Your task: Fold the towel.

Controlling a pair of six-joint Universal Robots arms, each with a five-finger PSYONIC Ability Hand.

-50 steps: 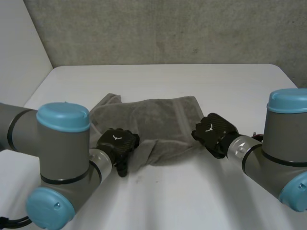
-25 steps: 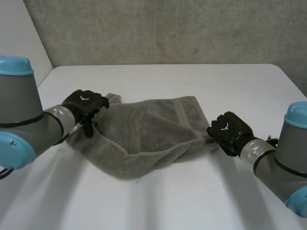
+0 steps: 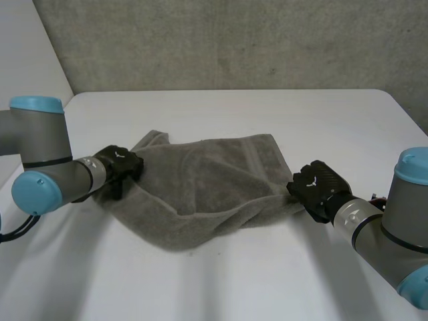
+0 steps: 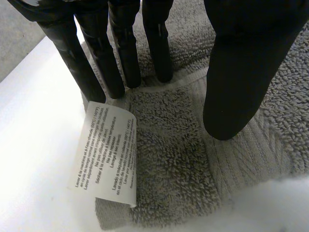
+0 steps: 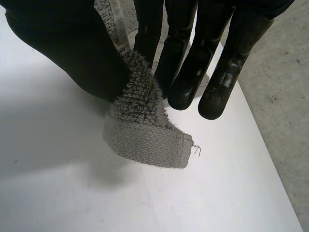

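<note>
Now, left hand (image 3: pixel 119 166) fingers open over one towel (image 3: pixel 207 177) corner, right hand (image 3: pixel 318 186) fingers pinching another.

My left hand (image 3: pixel 119 167) dragged the towel (image 3: pixel 200 184) corner out to the frame's left, and my right hand (image 3: pixel 317 188) pulled its corner rightward.

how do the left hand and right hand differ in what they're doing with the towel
The left hand is open over a towel corner that spreads flat and carries a white care label; the right hand has one that curls over, showing its woven hem and no label. The left hand is at the towel's left end, the right hand at its right end. Only the right hand pinches it between fingers and thumb.
</note>
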